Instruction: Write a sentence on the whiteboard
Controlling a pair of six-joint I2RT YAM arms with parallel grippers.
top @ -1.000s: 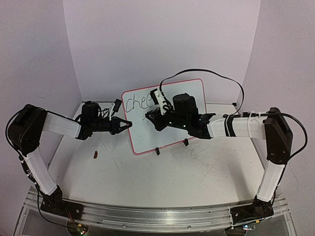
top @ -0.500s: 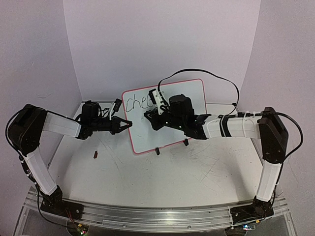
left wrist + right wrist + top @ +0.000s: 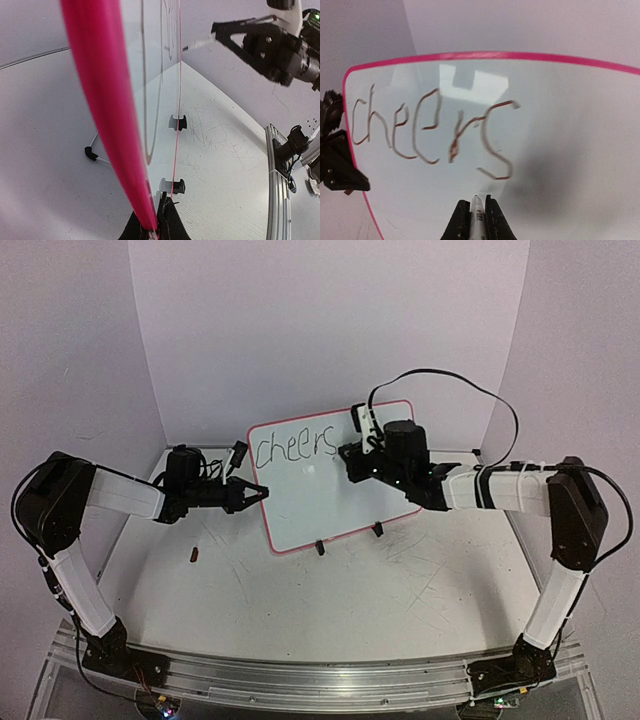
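Where the right fingers close: the right gripper (image 3: 475, 210) is pinched narrow on a marker (image 3: 477, 216), with the nib (image 3: 476, 200) poking forward between the fingertips, so the wrist steers each stroke directly.
Nib and board: the nib sits just below the final "s". Whether it touches the surface cannot be told.
Left fingers: the left gripper (image 3: 154, 222) is clamped on the red-pink rim of the whiteboard (image 3: 100, 75) at its left edge. This is judged to be a brace, so the board neither slides nor tips under the pen's push.
Whiteboard, place: it stands on the table (image 3: 350, 590) between the two grippers, carried by black clip feet (image 3: 319, 548) under its lower edge.
Whiteboard, axis: the long axis runs left to right, skewed so that the right end lies farther from the arm bases. The writing face is turned towards the arms.
Lettering: the sentence (image 3: 430, 132) so far reads "cheers", in the board's upper left, running parallel to the top rim.
Progress (judgement): one word is down, and bare board to the right and below leaves room for the rest.
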